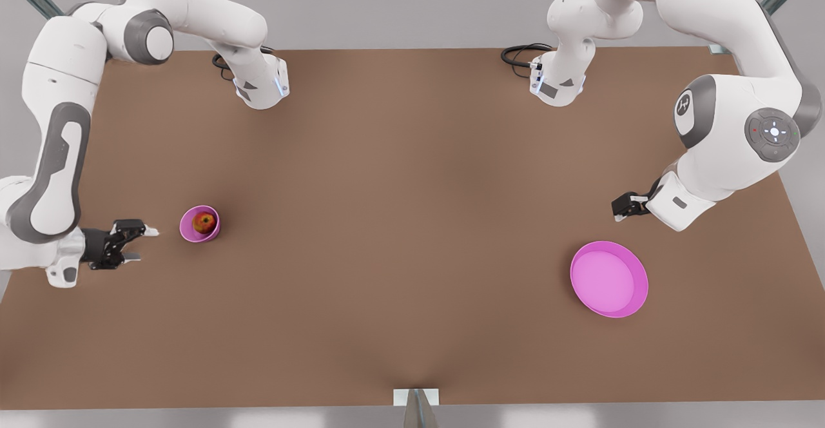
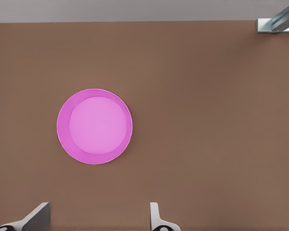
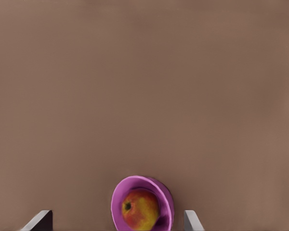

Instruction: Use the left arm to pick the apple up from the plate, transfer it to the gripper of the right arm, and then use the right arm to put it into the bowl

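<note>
Apple (image 1: pixel 204 222) sits in the bowl (image 1: pixel 191 229); right tool (image 1: pixel 143 243) gapes beside it, left tool (image 1: pixel 620 212) spread near the empty plate (image 1: pixel 637 299).

- In the right wrist view we see the bowl (image 3: pixel 142 204) cut off by the picture's edge, so its near rim is lost to us.
- The apple (image 3: pixel 140 210) sits inside it, and we cannot see its underside behind the bowl's wall.
- Of the right gripper (image 3: pixel 116 222) we see only two pale fingertips, spread wide; the rest is out of frame.
- In the left wrist view the left gripper (image 2: pixel 97 217) likewise shows just its fingertips, apart, at the picture's edge.
- In the front view the left gripper (image 1: pixel 620 212) shows beside its own wrist, but its fingers are too small for us to read.
- Both arms run off the front view's edges.
</note>
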Controlling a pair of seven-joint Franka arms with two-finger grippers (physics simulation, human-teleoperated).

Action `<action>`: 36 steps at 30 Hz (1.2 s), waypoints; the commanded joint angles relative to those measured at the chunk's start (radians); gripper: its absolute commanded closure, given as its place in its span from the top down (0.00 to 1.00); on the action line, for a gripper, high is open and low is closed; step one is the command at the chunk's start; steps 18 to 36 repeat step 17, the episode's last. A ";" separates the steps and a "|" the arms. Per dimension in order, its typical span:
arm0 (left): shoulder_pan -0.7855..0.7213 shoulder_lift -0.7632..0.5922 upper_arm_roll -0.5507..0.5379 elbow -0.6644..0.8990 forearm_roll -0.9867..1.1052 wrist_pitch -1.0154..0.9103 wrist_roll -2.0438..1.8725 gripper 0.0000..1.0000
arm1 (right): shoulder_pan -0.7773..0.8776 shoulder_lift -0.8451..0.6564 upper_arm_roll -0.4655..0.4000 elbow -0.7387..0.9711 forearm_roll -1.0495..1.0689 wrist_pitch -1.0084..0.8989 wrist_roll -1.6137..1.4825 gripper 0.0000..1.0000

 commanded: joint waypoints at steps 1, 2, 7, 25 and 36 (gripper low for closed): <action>0.000 0.002 0.000 0.001 0.002 0.002 -0.014 1.00 | 0.115 -0.092 0.000 0.076 -0.157 -0.069 0.310 1.00; 0.000 0.003 0.000 0.001 0.002 0.004 -0.016 1.00 | 0.200 -0.192 0.001 0.065 -0.237 -0.072 0.510 1.00; -0.006 0.016 -0.003 0.011 0.000 0.014 -0.014 1.00 | 0.211 -0.322 0.133 -0.027 -0.353 -0.100 1.075 1.00; -0.011 0.016 -0.005 0.011 0.002 0.014 -0.014 1.00 | 0.218 -0.298 0.138 0.019 -0.353 -0.054 1.121 1.00; -0.011 0.016 -0.005 0.011 0.002 0.014 -0.014 1.00 | 0.218 -0.298 0.138 0.019 -0.353 -0.054 1.121 1.00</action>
